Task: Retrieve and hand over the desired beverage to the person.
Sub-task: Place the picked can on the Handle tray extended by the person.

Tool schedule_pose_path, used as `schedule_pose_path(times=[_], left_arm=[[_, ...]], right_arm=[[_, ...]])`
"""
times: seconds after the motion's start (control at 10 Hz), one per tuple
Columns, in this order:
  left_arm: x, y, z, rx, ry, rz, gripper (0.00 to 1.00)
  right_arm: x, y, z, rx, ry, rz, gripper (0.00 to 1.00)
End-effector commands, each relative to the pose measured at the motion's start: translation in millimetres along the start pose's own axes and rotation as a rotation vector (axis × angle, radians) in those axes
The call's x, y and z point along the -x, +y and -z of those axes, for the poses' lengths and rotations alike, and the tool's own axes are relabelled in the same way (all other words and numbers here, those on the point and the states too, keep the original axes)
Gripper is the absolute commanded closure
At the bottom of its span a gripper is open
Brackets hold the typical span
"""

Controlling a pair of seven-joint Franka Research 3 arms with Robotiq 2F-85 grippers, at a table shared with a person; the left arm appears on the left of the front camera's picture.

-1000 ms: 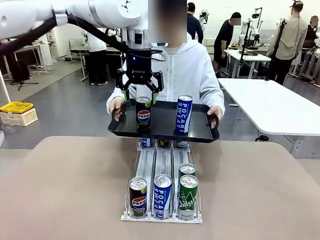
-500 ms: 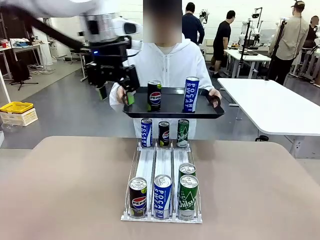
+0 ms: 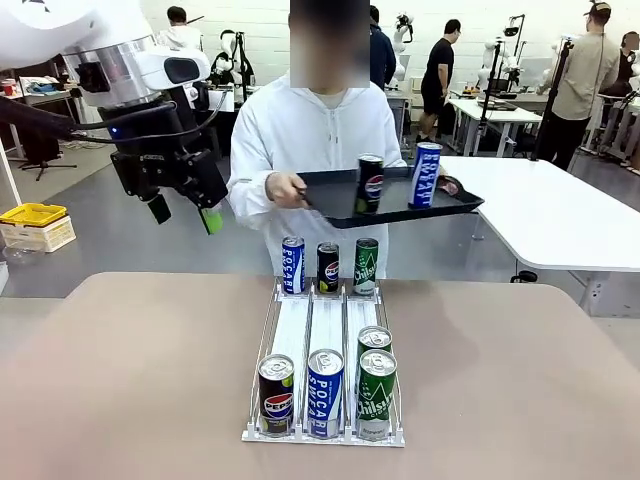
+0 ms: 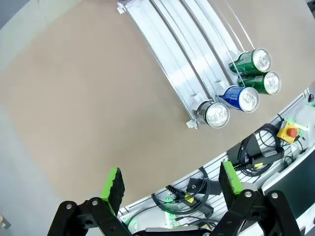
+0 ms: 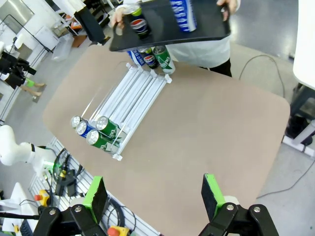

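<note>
The person at upper centre holds a tray carrying Pepsi and Pocari Sweat cans. The left gripper, upper left, and the right gripper hang spread and empty. The rack below holds Pepsi, Pocari Sweat and Chilsung cans.

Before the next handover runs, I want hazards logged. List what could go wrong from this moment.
1. The person holds the black tray tilted, with an upright Pepsi can and Pocari Sweat can on it; either might slide or topple.
2. The left gripper hangs open in the air beside the person's arm; a swing toward the tray could bump it.
3. Three cans stand at the rack's far end, under the tray; a falling can might knock them.
</note>
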State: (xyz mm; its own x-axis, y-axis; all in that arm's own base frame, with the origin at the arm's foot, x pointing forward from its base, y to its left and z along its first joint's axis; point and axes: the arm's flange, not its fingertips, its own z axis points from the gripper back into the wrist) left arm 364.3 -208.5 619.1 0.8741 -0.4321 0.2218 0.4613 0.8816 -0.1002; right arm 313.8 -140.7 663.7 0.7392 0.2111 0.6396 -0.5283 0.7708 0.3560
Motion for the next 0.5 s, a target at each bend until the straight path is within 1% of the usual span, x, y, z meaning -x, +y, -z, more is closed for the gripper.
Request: schedule_pose_path(times=[0.0, 0.4], left_arm=[[-0.5, -2.6, -1.2, 0.0, -0.002, 0.005, 0.0], [-0.5, -2.6, -1.2, 0.0, -0.002, 0.005, 0.0]], right_arm=[[-0.3, 0.0, 0.8, -0.019, -0.016, -0.006, 0.0], [-0.3, 0.0, 0.8, -0.019, -0.016, -0.006, 0.0]])
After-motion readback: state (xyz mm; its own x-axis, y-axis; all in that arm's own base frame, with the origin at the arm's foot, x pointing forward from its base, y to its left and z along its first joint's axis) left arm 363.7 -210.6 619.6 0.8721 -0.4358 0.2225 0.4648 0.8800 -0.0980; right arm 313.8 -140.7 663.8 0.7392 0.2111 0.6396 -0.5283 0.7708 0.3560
